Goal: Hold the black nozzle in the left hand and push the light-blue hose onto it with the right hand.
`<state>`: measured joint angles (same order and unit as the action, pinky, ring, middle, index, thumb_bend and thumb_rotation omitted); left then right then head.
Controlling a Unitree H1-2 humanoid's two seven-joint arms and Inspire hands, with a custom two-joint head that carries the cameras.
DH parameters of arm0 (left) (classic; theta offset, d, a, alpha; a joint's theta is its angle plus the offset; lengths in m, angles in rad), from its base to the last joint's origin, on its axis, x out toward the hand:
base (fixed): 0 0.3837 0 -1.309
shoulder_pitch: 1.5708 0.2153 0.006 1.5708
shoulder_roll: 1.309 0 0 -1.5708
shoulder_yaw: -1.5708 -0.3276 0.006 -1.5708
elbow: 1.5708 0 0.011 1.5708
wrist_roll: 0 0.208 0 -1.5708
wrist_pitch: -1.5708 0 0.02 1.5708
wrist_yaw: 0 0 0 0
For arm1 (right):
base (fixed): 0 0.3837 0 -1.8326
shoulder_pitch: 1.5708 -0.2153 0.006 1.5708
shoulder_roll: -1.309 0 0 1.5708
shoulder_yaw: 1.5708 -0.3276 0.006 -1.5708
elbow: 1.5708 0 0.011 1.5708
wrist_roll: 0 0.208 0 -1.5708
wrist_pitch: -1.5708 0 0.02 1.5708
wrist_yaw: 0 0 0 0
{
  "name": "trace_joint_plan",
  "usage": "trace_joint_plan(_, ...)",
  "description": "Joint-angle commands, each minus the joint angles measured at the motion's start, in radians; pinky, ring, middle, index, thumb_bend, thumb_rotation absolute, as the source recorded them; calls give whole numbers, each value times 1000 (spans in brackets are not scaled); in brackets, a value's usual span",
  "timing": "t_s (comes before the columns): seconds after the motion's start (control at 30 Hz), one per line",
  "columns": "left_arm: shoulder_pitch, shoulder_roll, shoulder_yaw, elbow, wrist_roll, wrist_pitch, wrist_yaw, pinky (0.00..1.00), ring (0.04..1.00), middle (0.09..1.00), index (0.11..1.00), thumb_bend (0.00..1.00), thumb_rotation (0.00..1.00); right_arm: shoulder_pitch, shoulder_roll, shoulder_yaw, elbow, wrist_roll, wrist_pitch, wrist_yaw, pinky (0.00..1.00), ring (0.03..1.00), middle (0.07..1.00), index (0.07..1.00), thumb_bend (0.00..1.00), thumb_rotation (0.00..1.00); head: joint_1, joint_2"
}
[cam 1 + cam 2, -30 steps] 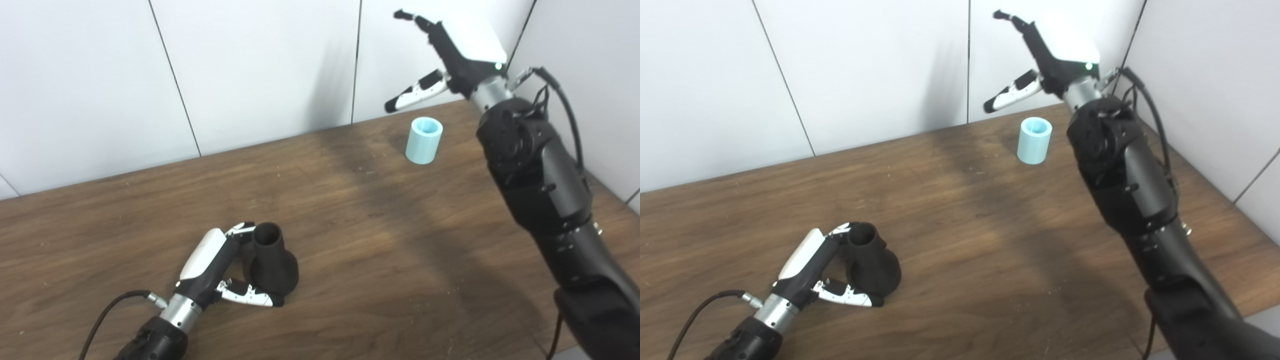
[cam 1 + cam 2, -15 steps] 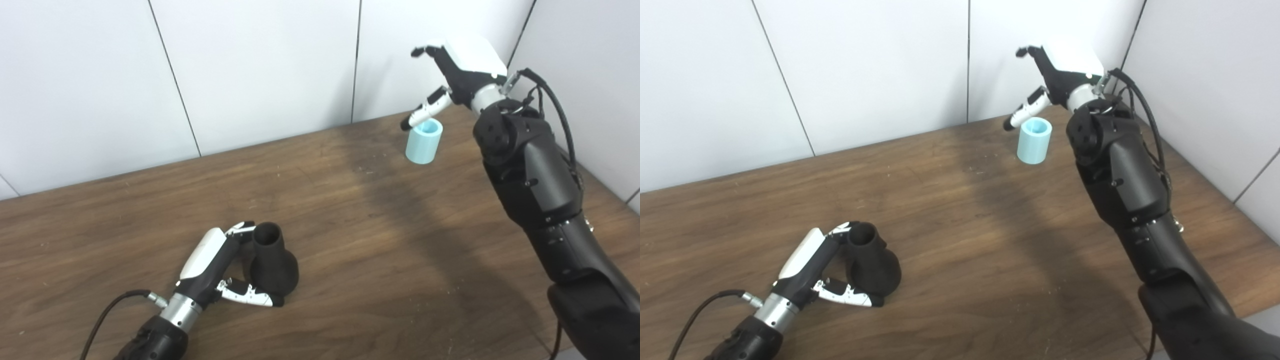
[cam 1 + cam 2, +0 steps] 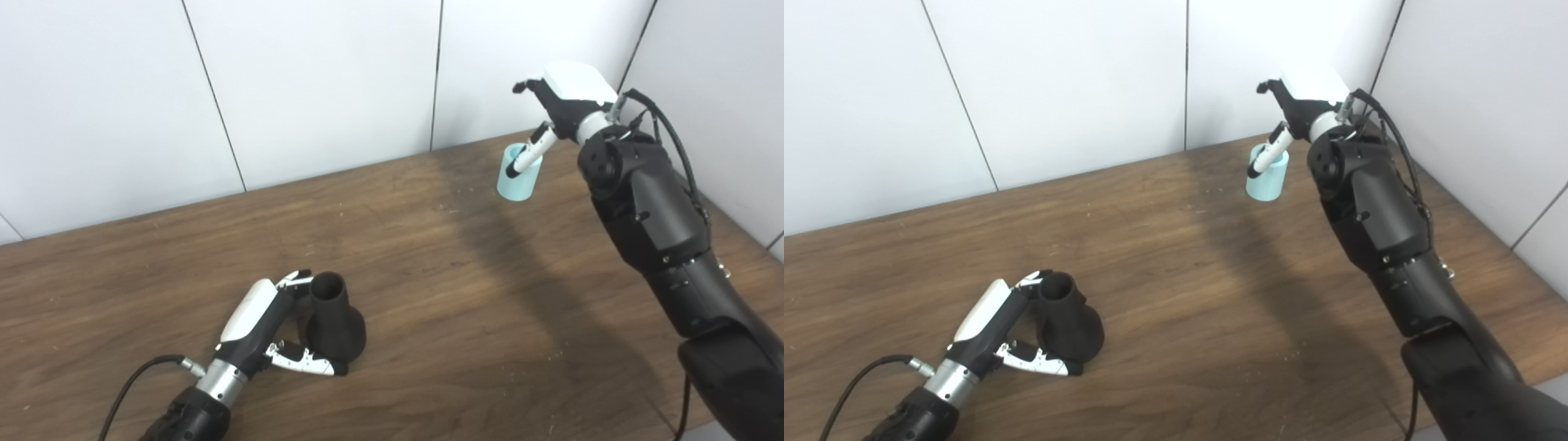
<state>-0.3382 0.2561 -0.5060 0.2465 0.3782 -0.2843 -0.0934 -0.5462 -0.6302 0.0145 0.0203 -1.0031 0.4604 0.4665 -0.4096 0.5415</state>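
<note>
The black nozzle [image 3: 334,321] stands upright on its flared base near the front left of the desk [image 3: 429,294], narrow end up, and the left hand [image 3: 269,321] is wrapped around it, fingers at the neck and thumb low at the base, so I'd call that gripping, though it hasn't been lifted. The light-blue hose [image 3: 517,174] is really just a short tube standing on end way over at the far right, near the back wall [image 3: 318,86]. The right hand [image 3: 554,113] is right on top of it with fingers spread, one finger angled down across the tube's front and the rest arched over the top, so open, not clamped on anything that I can see. The big risk, I think: the tube looks light and stands on a small footprint, so if one finger lands first it'll tip and roll, maybe toward the back edge or the right corner, where the side wall [image 3: 723,92] closes in. There isn't much room behind it either, so fingers curling around the far side could bump the wall. Also, if the left grip is loose, the push later could twist the nozzle out of line. On the plus side, the whole middle of the desk between the two parts is open wood, plenty of room to bring the tube across.
</note>
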Motion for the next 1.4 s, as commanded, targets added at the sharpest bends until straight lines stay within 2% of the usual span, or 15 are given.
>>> trace_joint_plan(0.0,139,0,-54,142,71,28,-33,920,714,544,447,515,0,-76,-44,-1,-15,0,-10,-52,772,900,912,832,1000,216,2,0)
trace_joint_plan(0.3,140,-3,-57,144,78,33,-31,920,714,544,447,515,0,-82,-57,29,15,5,-6,-73,810,911,927,832,1000,217,6,-1)
trace_joint_plan(0.43,143,-4,-57,137,80,37,-31,919,714,544,447,515,0,-87,-64,71,36,-17,-24,-85,817,905,919,826,1000,214,10,2)
trace_joint_plan(0.7,142,-9,-57,136,84,35,-26,917,714,543,447,515,0,-107,-71,117,74,-8,-55,-103,943,933,930,821,1000,220,15,3)
trace_joint_plan(0.9,145,-9,-56,126,88,41,-27,916,714,543,447,515,0,-112,-61,140,85,-3,-67,-107,997,945,938,822,1000,222,17,6)
trace_joint_plan(1.37,148,-9,-55,118,92,46,-28,915,714,543,447,515,0,-150,-67,191,175,-22,-78,-126,979,925,933,821,1000,221,18,6)
